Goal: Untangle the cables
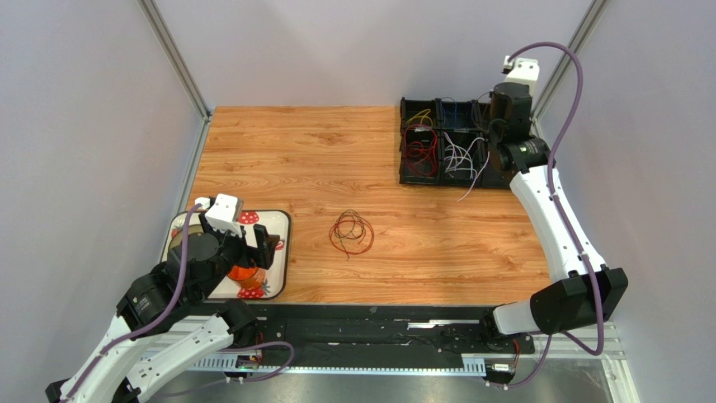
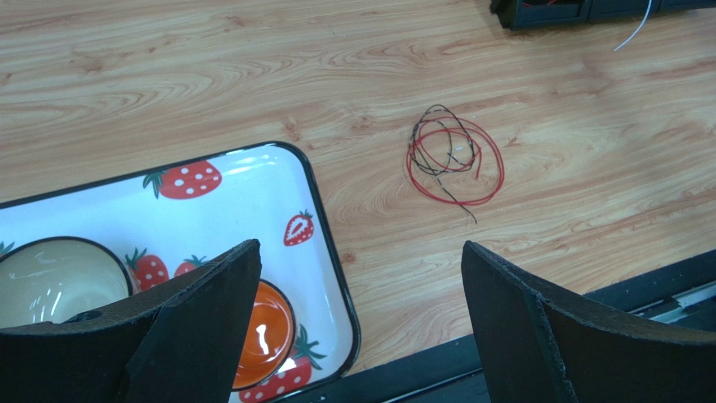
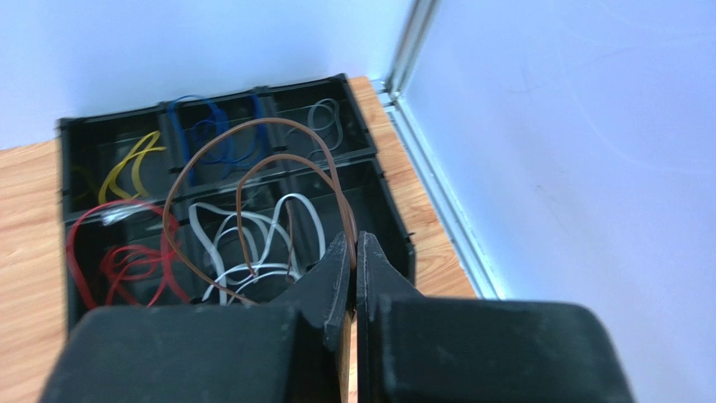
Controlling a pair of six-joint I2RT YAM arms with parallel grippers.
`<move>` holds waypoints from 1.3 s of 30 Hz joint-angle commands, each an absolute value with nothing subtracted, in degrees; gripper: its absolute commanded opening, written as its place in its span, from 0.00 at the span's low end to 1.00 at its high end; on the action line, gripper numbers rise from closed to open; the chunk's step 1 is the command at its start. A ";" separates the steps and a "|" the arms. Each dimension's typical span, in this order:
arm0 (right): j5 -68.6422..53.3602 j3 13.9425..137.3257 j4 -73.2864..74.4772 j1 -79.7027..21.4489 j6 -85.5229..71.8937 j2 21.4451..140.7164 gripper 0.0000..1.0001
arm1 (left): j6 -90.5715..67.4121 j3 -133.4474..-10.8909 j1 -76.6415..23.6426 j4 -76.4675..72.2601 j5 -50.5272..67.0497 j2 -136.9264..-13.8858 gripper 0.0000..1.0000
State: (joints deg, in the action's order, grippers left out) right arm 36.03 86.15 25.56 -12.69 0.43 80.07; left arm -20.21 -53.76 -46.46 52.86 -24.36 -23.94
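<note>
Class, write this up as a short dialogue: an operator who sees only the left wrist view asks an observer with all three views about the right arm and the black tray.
Operator: What is the right tool doing?
Observer: It is shut on a brown cable, above the black tray.
Operator: What does the tray hold?
Observer: Red cables, white cables, yellow cables and blue cables, each colour in its own compartment.
</note>
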 commanded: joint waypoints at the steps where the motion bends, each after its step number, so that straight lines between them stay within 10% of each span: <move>1: 29.02 83.32 18.11 -6.95 2.28 79.01 0.00 | -19.34 -53.35 -46.41 50.71 -24.43 -24.08 0.96; 14: 16.27 84.11 15.39 5.01 -1.56 90.00 0.00 | -19.34 -53.17 -46.32 50.63 -24.61 -25.75 0.96; 39: 31.11 84.90 11.95 6.86 -1.41 104.41 0.00 | -19.42 -53.17 -45.62 50.71 -24.79 -28.47 0.96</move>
State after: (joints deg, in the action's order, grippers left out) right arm 25.39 83.05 14.52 6.59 -1.26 102.78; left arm -20.21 -53.49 -46.26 52.49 -24.53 -27.68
